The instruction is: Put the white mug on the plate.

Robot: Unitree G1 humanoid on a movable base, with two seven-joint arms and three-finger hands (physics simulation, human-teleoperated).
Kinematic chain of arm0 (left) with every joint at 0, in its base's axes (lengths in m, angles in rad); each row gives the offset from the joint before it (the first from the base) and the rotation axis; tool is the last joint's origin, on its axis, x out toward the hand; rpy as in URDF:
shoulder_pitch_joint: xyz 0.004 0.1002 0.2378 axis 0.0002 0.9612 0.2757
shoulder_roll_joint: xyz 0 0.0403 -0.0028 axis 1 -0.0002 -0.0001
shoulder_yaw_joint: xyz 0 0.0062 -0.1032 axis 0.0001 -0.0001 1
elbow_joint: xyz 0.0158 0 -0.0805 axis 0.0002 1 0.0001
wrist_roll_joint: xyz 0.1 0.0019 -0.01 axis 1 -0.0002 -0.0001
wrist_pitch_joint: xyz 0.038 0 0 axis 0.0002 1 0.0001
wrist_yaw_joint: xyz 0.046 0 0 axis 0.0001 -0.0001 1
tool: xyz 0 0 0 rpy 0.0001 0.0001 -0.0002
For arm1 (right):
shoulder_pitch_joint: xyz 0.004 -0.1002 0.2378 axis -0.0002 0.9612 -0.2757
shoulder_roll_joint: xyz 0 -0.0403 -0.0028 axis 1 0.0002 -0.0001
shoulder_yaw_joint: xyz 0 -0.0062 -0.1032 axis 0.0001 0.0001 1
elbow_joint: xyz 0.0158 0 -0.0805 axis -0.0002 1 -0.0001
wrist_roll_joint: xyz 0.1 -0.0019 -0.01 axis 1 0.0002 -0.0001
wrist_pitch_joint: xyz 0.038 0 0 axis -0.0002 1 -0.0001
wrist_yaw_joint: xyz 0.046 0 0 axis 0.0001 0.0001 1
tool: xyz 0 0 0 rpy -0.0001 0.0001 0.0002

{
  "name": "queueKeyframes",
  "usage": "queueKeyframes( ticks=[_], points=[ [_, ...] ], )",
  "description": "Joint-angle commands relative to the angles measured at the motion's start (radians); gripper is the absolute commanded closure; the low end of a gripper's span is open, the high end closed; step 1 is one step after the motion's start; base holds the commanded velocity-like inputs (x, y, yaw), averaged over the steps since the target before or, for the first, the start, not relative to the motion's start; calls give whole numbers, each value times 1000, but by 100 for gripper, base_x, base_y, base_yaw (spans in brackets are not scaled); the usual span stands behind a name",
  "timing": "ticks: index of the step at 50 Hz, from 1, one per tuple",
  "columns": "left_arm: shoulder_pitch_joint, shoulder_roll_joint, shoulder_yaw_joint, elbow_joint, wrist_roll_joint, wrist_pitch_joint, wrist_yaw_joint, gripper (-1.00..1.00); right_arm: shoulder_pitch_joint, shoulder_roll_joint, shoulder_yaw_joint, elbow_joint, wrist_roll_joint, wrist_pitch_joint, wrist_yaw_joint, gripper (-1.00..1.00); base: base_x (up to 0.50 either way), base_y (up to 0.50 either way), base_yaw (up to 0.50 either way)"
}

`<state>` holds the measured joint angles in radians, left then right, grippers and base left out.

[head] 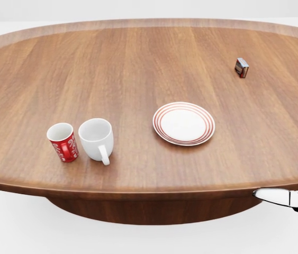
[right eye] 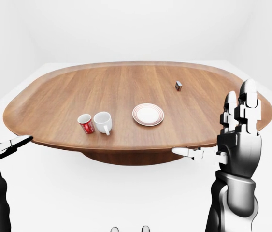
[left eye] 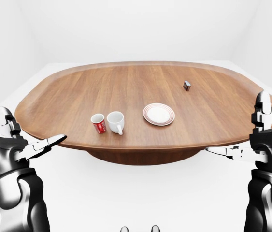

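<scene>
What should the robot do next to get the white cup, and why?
Probably reach the left hand toward the white mug. Both hands are open and off the table's edge, holding nothing. The mug stands upright beside the red mug, left of the plate in the head view.

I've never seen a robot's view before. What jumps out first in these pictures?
A big oval wooden table fills the head view. Near its lower edge a red patterned mug and a white mug stand side by side, with a red-ringed plate to their right. In the eye views the left hand and right hand hang open, off the table.
</scene>
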<state>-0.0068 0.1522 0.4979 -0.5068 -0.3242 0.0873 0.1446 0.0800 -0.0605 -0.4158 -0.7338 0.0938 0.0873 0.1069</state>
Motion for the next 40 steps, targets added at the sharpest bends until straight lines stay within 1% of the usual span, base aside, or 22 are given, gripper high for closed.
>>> queueKeyframes(
  ticks=[1, 13, 40],
  points=[
    [0, -1, -3, 5, 3, 0, -2, -100, 0, -2, 10, 19, -12, 0, 2, -100, 24, 0, 0],
    [-2, -2, -7, 22, -4, 0, -6, -100, 3, 1, 9, 21, -15, 0, 1, -100, 25, 0, 0],
    [1, -2, -8, 16, -11, 0, -2, -100, 3, 1, 7, 29, -10, 0, 4, -100, 32, 0, 0]
  ],
)
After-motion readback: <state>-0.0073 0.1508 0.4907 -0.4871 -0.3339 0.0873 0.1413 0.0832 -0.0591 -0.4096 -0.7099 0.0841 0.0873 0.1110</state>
